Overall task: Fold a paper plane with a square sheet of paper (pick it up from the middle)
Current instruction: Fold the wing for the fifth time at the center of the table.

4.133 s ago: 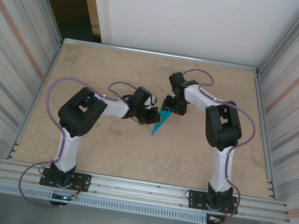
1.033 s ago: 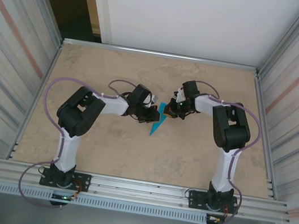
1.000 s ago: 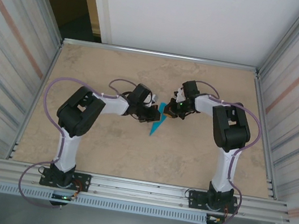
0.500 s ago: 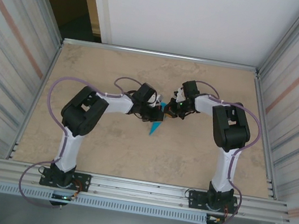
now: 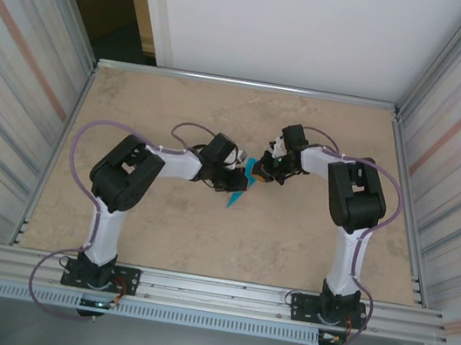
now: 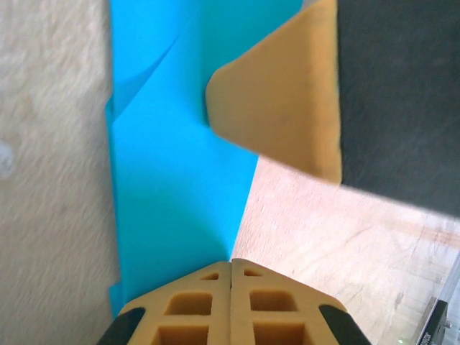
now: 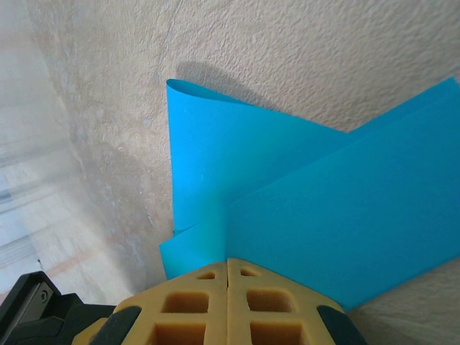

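Two robot arms, the left arm (image 5: 123,177) and the right arm (image 5: 352,197), stand at one marbled bench (image 5: 159,231). Each arm carries one hand, two in all: the left hand (image 5: 233,182) and the right hand (image 5: 263,171). Each hand has two yellow fingers (image 7: 180,309). One blue paper plane (image 5: 233,199) sits between them. Two purple cables (image 5: 78,140) loop along the arms, one apiece. Two ribbed metal walls (image 5: 19,57) flank the bench; one white panel (image 5: 282,22) closes the back.
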